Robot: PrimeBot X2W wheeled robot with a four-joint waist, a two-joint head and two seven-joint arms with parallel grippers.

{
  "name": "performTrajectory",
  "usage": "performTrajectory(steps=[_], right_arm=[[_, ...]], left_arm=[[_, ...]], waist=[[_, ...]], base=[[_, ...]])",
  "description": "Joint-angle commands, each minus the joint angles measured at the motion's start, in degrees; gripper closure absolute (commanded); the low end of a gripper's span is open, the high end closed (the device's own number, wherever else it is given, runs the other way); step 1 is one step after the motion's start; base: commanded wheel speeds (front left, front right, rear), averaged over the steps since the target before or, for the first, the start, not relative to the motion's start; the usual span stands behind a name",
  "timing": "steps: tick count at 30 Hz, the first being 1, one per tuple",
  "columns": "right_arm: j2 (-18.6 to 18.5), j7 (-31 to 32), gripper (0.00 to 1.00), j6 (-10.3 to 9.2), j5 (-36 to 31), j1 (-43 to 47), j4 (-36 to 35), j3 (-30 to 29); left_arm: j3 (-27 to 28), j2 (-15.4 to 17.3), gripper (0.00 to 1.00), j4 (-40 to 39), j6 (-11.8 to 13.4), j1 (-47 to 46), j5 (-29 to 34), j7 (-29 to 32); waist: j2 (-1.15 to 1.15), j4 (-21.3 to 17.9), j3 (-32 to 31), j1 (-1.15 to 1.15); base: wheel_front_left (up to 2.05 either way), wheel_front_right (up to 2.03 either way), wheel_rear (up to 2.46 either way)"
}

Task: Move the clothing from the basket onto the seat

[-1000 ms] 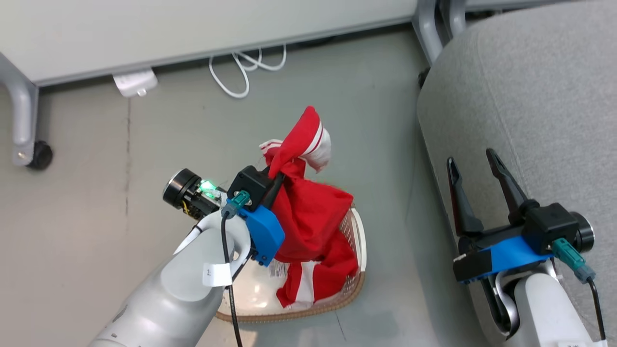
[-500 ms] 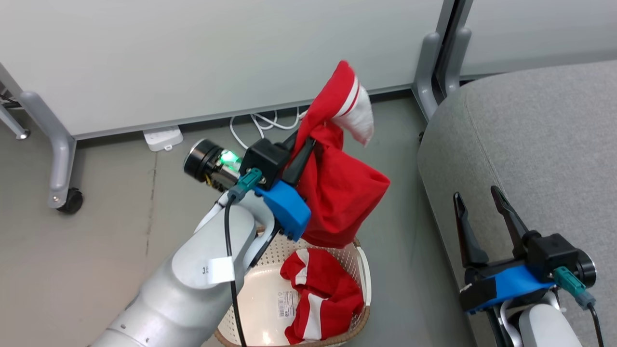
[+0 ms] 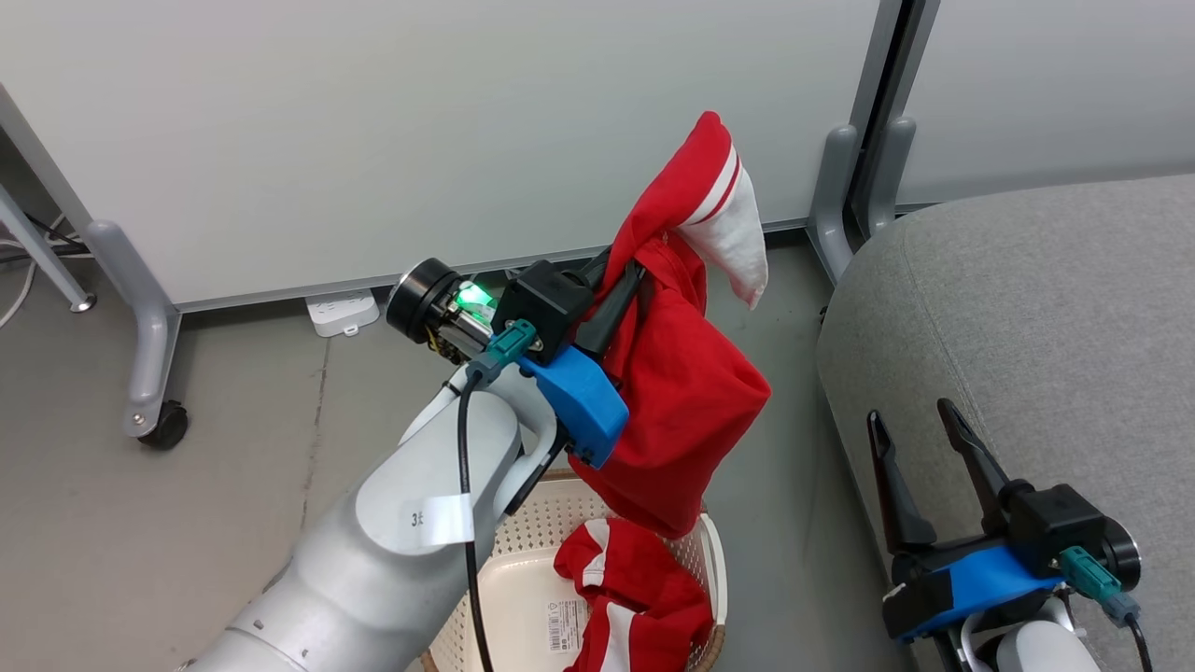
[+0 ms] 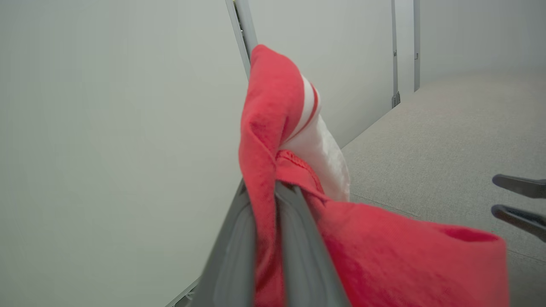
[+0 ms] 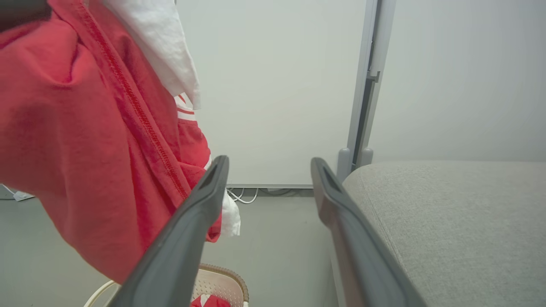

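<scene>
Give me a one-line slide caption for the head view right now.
Left gripper shut on a red garment held above the basket, second garment inside; right gripper open beside the grey seat.

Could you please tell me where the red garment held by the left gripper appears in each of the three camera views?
Head view: the held garment hangs at picture centre from the left gripper.
Left wrist view: the held garment runs from centre to lower right.
Right wrist view: the held garment occupies the upper left.
Shared landmark: the grey seat, on the right in every view.
</scene>
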Motion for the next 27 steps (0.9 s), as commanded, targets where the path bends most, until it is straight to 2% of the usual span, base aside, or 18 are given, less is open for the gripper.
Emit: performTrajectory(steps=[1, 10, 20, 27], right_arm=[[-0.20, -0.06, 0.00, 0.03, -0.24, 0.88, -0.36, 0.30], [-0.19, -0.06, 0.00, 0.03, -1.37, -2.60, -3.10, 4.11], [-0.20, -0.06, 0.00, 0.03, 1.15, -8.76, -6.87, 12.69], [-0.21, -0.06, 0.00, 0.03, 2.45, -13.11, -3.96, 17.45]], left_arm=[[-0.05, -0.08, 1.00, 0.29, -0.20, -0.27, -0.16, -0.29], [-0.41, 0.25, 1.00, 0.77, -0.25, -0.16, -0.53, -0.29], [-0.51, 0.63, 1.00, 0.70, 0.32, -0.81, -0.29, -0.29], [-0.74, 0.21, 1.00, 0.12, 0.36, -1.75, -0.06, -0.29]], waist=[[-0.01, 0.01, -0.11, 0.01], [-0.01, -0.08, 0.43, 0.01], [-0.01, -0.48, 2.16, 0.01], [-0.01, -0.26, 4.01, 0.01]], base=[[0.00, 0.00, 0.00], [0.00, 0.00, 0.00], [0.00, 0.00, 0.00], [0.00, 0.00, 0.00]])
